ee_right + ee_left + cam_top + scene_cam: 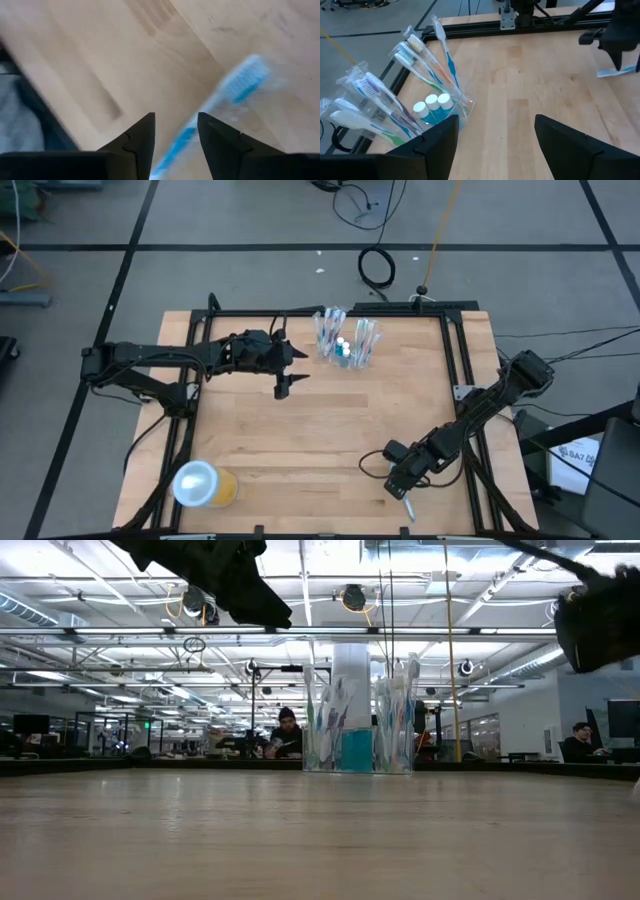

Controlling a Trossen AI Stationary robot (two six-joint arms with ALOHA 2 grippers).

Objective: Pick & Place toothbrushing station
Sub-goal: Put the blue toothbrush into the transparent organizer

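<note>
Clear plastic cup [345, 350]: it stands at the far middle of the light wooden table [320, 440], full of slim blue, white and green toothbrushes [380, 100] in clear wrappers.
Teal tubes with white caps [432, 104]: 3 stand in the cup.
Left gripper [287, 383]: it hangs above the table, just beside the cup, jaws spread wide and holding nothing.
Right gripper [402, 490]: it is at the near right edge, jaws part open above 1 blue and white toothbrush [225, 105].
Orange-yellow cup with white lid [203, 484]: it lies at the near left corner.
</note>
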